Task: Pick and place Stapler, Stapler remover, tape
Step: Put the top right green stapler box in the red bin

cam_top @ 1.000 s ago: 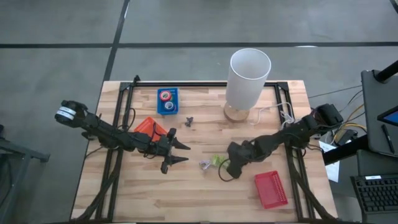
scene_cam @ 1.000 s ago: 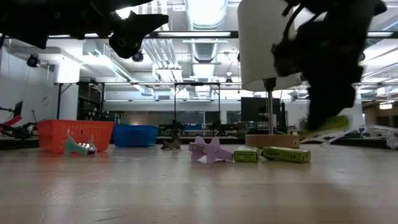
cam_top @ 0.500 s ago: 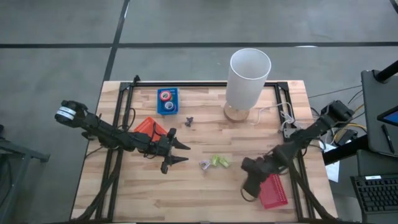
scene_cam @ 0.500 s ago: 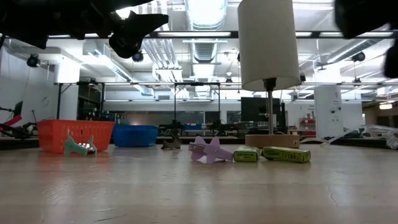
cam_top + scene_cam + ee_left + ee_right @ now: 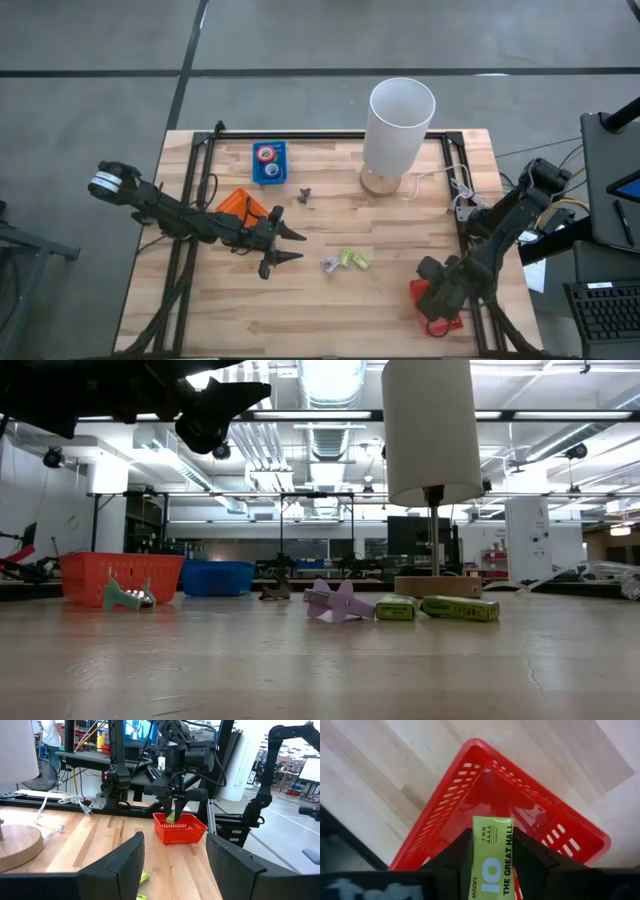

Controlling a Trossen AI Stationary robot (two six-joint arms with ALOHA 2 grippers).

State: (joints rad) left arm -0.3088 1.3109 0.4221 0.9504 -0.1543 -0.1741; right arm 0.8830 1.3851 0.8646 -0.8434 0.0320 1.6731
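Note:
My right gripper [image 5: 437, 300] is shut on a yellow-green block [image 5: 492, 865] with printed letters, above the red basket [image 5: 446, 324] at the table's near right. The left wrist view shows this block [image 5: 170, 818] just over the basket [image 5: 186, 831]. Two more yellow-green blocks [image 5: 352, 260] and a purple staple remover [image 5: 328, 265] lie flat mid-table. Two tape rolls sit in a blue tray [image 5: 268, 162] at the far left. My left gripper [image 5: 300, 248] is open and empty, hovering left of the blocks. My right gripper pinches the block's two long sides [image 5: 479, 851] between its two fingers [image 5: 525, 854]. The fingers point down and lie along the block. The block hangs below them, one end [image 5: 493, 823] downward, clear of the basket floor.
A white lamp [image 5: 400, 125] on a round wooden base stands at the far middle, with its cord to the right. An orange basket [image 5: 232, 203] sits by my left arm. A small dark staple remover [image 5: 304, 193] lies near the blue tray.
My right gripper has gone from beside the yellow-green blocks mid-table toward the near right corner, carrying one block lifted clear, and now stands over the red basket. The other two blocks and the purple remover have stayed in place.

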